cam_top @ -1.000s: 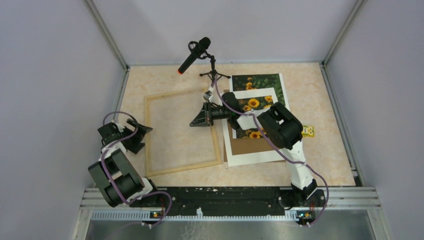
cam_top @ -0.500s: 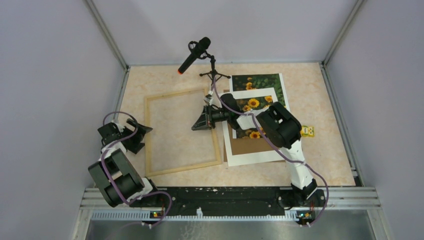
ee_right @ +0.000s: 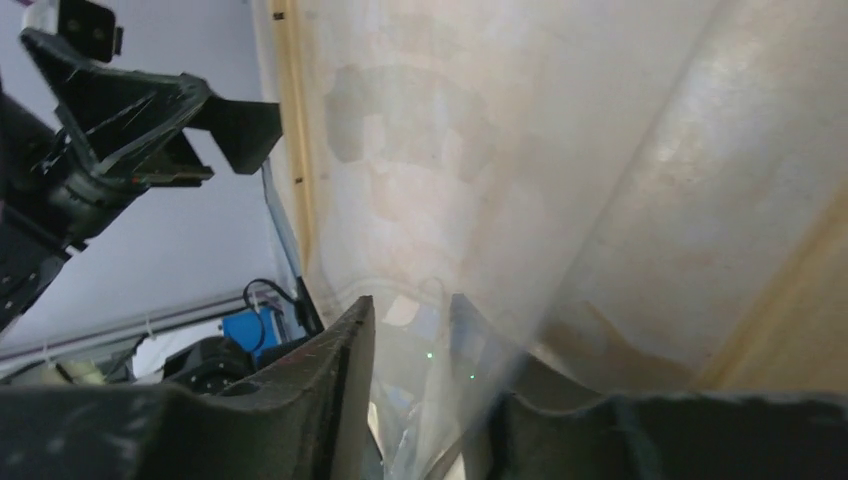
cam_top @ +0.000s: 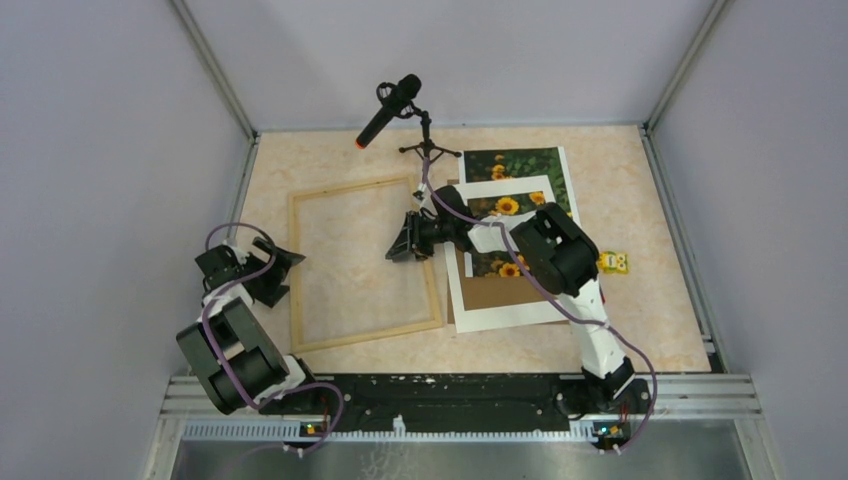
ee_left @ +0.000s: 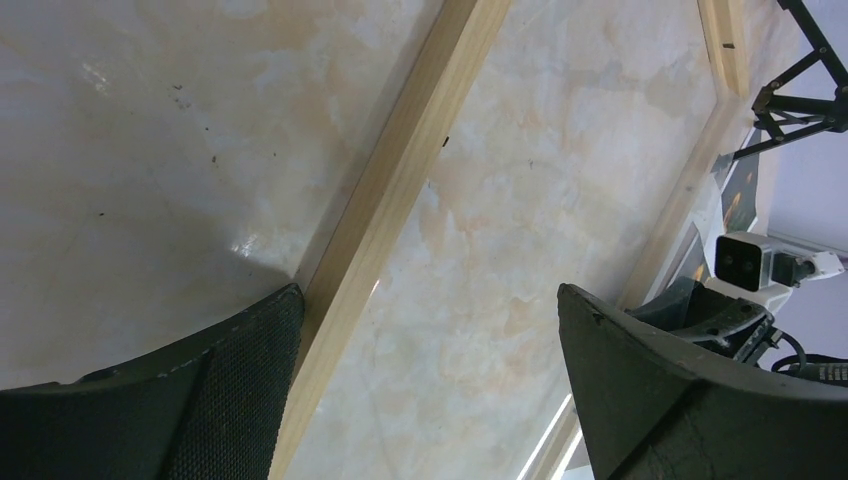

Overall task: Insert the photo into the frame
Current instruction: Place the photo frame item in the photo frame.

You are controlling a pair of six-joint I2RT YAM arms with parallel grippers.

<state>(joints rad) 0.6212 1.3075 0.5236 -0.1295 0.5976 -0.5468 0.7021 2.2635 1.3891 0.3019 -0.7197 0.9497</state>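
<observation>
Top external: photo [cam_top: 520, 163] flat toward the table [cam_top: 650, 330] far right corner, near half under white mat [cam_top: 500, 310]; frame [cam_top: 370, 334] left-centre. Likely thin, floppy paper; I'd pinch its bare far edge. My left fingers [ee_left: 200, 400] wide, right fingers [ee_right: 300, 420] narrowly parted.

site: robot lab test cell | signs: plain pale-grey enclosure walls [cam_top: 100, 150], aluminium corner rails [cam_top: 215, 70], beige marbled tabletop [cam_top: 650, 300], black microphone on small tripod [cam_top: 390, 108], two cabled black-and-white robot arms [cam_top: 235, 350] [cam_top: 560, 255]

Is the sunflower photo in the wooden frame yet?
Out. Only tabletop shows inside the frame; the photo lies to its right, partly under a white mat.
</observation>
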